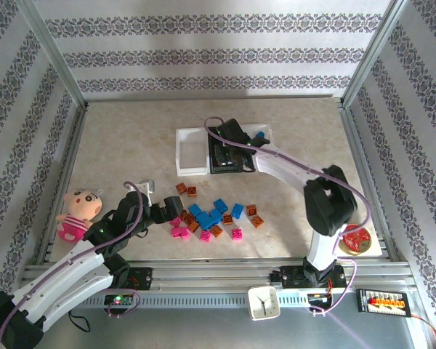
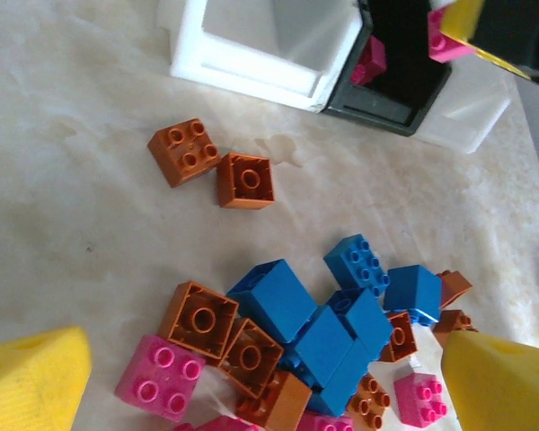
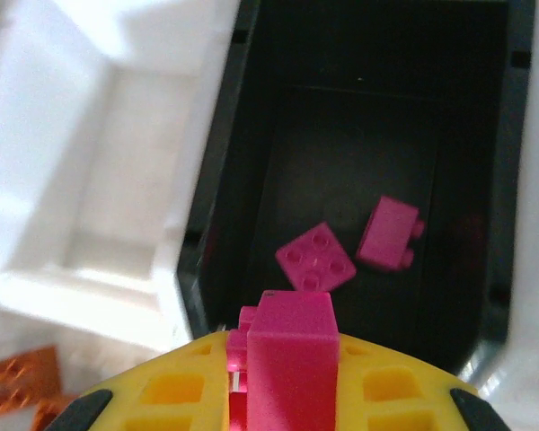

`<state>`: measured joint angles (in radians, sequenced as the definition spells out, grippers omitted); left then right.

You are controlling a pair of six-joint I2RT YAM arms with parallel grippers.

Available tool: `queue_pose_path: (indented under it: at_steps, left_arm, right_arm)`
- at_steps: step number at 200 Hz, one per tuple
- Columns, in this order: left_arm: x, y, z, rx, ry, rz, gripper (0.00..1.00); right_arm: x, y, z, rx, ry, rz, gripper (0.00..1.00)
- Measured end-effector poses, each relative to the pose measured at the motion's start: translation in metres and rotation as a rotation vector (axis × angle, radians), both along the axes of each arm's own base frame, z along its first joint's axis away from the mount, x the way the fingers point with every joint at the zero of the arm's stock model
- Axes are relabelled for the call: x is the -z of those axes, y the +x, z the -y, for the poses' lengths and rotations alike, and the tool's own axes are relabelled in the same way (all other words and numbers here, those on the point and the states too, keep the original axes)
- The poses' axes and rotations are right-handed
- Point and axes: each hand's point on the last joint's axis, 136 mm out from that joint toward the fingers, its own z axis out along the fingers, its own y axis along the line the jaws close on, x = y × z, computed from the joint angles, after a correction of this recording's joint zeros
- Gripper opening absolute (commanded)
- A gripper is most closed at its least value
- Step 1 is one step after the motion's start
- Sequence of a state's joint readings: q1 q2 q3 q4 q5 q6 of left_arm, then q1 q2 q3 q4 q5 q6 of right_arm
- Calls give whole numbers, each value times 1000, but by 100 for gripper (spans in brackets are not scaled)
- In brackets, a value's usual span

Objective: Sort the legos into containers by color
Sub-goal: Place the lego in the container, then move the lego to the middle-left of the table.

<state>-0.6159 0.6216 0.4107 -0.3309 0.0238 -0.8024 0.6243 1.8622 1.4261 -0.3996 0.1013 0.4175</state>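
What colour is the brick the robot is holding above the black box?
The brick is pink, clearest in the right wrist view.

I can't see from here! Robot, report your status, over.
Right gripper shut on pink lego, above black bin. Left gripper open over loose legos. Nothing blocking the drop.

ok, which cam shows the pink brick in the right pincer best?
Right wrist: the pink brick sits large at bottom centre, clamped in the right pincer above the black bin. Left wrist catches a pink corner of it at its top edge. In top external the right arm covers it.
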Motion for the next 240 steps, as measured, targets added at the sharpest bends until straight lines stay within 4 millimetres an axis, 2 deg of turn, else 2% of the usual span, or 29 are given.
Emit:
queue_pose_path:
  at_steps: [27,50,80,100,113,144,165,199,217,240]
  left_arm:
    - [10,-3,-3,-9,10,-27,100]
    - [15,-6,-5,-12,18,-43,100]
    - [16,-5,-5,-15,22,-45,100]
    - [20,-6,-5,-13,32,-61,90]
    - [27,-6,-4,-8,49,-81,83]
    - [51,-2,-2,4,121,-157,83]
    - [66,9,4,21,192,-212,82]
    - [70,52,18,6,211,-210,76]
    - [77,78,12,-47,187,-213,73]
    - [89,95,4,-89,177,-233,71]
  right_arm:
    - [26,22,1,30,-26,-32,23]
    - [37,34,2,53,-29,-49,40]
    - [34,39,1,64,-17,-46,47]
    - [27,38,0,60,-3,-36,47]
    - [19,28,1,49,9,-26,48]
    - [-8,-15,2,0,47,21,48]
    - [-15,-44,1,-37,75,41,48]
    - [1,-83,16,-50,84,11,48]
    - [3,-96,26,-47,86,9,48]
    - [-4,-109,37,-36,111,29,48]
